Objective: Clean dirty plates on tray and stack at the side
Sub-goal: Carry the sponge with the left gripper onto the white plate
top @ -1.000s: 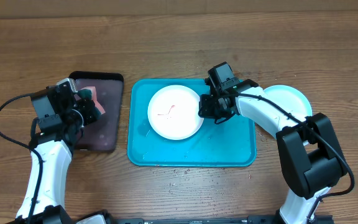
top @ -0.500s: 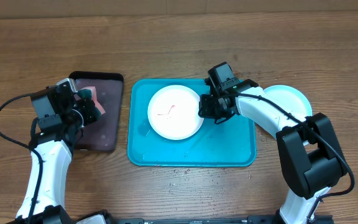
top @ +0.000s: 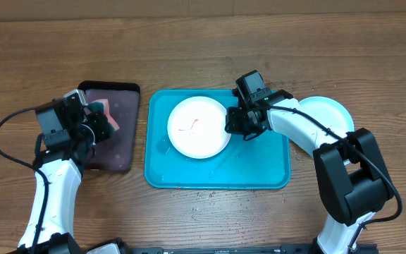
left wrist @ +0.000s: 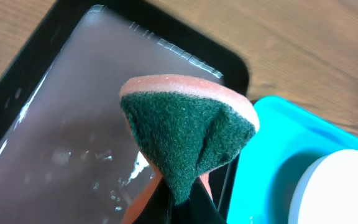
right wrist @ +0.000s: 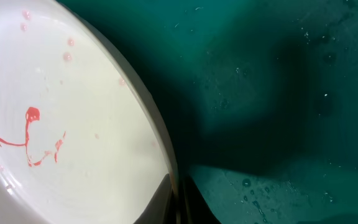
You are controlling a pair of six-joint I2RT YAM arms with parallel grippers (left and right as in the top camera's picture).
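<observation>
The red-smeared white plate (top: 198, 127) sits mid-frame in the turquoise tray (top: 259, 173), and the right fingers (top: 232, 125) pinch its right rim. It looks light, stiff and probably wet-slick, so the rim is the hold. At frame left, the left fingers (top: 97, 123) clamp a cloth (left wrist: 188, 134).

Nothing has moved: left hand (top: 99, 122) gripping cloth (left wrist: 188, 134) and right hand (top: 232, 122) pinching white plate (top: 197, 134) stay put.

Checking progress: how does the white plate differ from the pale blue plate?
The white plate lies in the tray; the pale blue plate sits on the table beside it. The white plate carries red smears; the pale blue plate's visible part shows none. The right tool grips only the white plate's rim. Both are round.
</observation>
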